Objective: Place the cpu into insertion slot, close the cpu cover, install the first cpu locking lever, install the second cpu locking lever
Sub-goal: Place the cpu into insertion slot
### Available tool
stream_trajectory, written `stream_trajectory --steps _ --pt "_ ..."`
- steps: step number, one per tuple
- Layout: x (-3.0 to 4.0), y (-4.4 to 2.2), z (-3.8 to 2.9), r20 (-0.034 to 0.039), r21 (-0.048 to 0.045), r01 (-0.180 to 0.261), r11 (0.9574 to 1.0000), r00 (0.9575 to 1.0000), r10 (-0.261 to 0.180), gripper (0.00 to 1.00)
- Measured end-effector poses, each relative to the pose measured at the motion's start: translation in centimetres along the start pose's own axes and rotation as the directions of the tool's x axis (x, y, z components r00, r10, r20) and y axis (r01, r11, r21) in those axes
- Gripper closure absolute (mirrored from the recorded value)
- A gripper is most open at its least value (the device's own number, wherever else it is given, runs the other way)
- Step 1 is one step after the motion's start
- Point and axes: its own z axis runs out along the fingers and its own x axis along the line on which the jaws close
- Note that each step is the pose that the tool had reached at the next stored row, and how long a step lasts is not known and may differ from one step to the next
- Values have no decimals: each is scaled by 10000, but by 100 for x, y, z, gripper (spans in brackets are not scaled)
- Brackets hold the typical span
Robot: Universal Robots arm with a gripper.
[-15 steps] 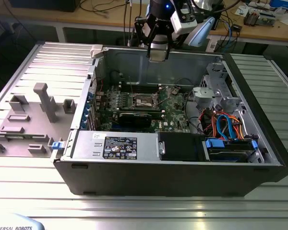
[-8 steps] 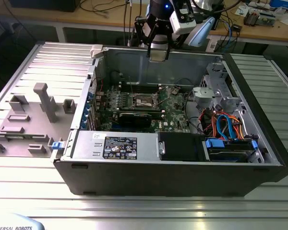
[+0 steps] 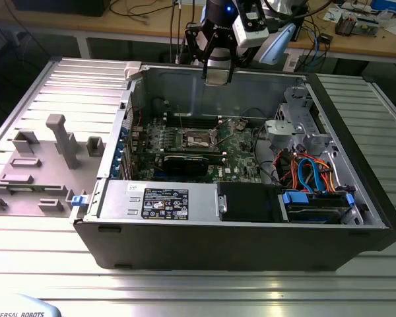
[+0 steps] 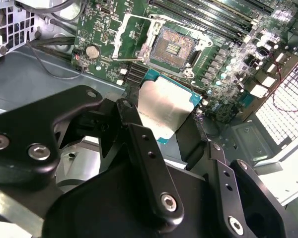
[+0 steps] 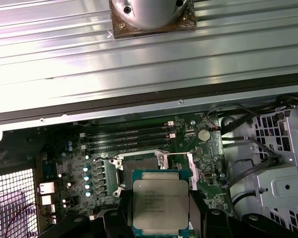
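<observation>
Hanging over the open computer case (image 3: 251,244), the gripper (image 3: 218,72) is clamped on the cpu (image 3: 218,77), with one black finger (image 4: 139,136) pressed to each side edge of the chip. From where I stand, none of the four steps looks finished. The insertion slot (image 4: 172,46) on the green motherboard (image 4: 102,29) lies bare with its dark contact field uncovered, so seating the chip, shutting the plate and both lever steps are all left to do. The cpu cover (image 4: 130,30) seems to be swung up off the slot along one side, though from this angle I can't be sure how far it stands open. In both wrist views the cpu sits flat between the fingers, silver top facing the cameras. The slot shows just past its far edge, so the chip is not yet lined up with the socket. In the exterior view it hangs about level with the case's upper rim, well apart from the board.
</observation>
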Motion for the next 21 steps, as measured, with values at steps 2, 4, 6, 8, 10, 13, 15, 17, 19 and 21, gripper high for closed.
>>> stream_trajectory --steps 2,4,6,8,10,13,15,17,19,21 --pt "0 0 3 1 1 -7 10000 10000 7 46" --pt "0 0 4 1 0 -8 10000 10000 8 46" --pt "0 0 4 1 0 -8 10000 10000 8 46" --pt "0 -1 5 1 -1 -8 10000 10000 8 46" --pt "0 -3 6 2 -2 -9 10000 10000 9 46" --pt "-1 -5 7 4 10 -26 10000 10000 26 46" --pt "-2 -5 8 13 20 -103 9999 9999 103 46" --pt "-1 -5 9 29 40 -254 9997 9997 253 46" --pt "-1 -5 10 45 56 -390 9992 9992 389 46" --pt "-1 -5 10 62 63 -569 9984 9984 568 46"
